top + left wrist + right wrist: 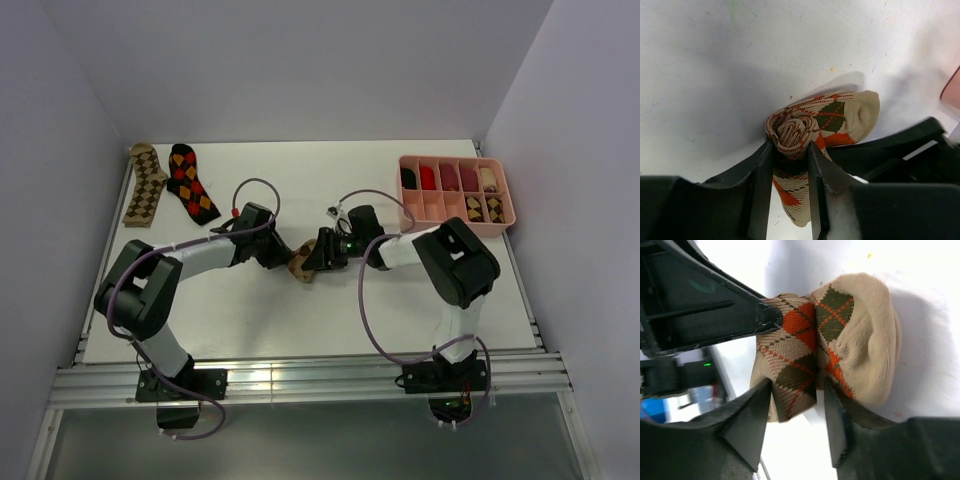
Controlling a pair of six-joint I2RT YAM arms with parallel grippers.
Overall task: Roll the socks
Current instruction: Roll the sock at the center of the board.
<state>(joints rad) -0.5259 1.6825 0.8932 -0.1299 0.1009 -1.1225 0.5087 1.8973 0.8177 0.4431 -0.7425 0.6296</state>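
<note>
The beige, brown and orange sock sits mid-surface between the two arms, partly rolled into a soft knit lump. In the left wrist view its coiled end faces the camera as a tight spiral, and the plain rounded beige toe sticks out to the right. The left pincer is closed on that coil, one black finger pressed against each side. The right pincer stands partly open astride a diamond-patterned fold; I cannot tell whether it grips. At the far left the tan sock and the black and red sock lie flat, their long axes running near to far. A pink tray with compartments stands at the far right of the white surface.
</note>
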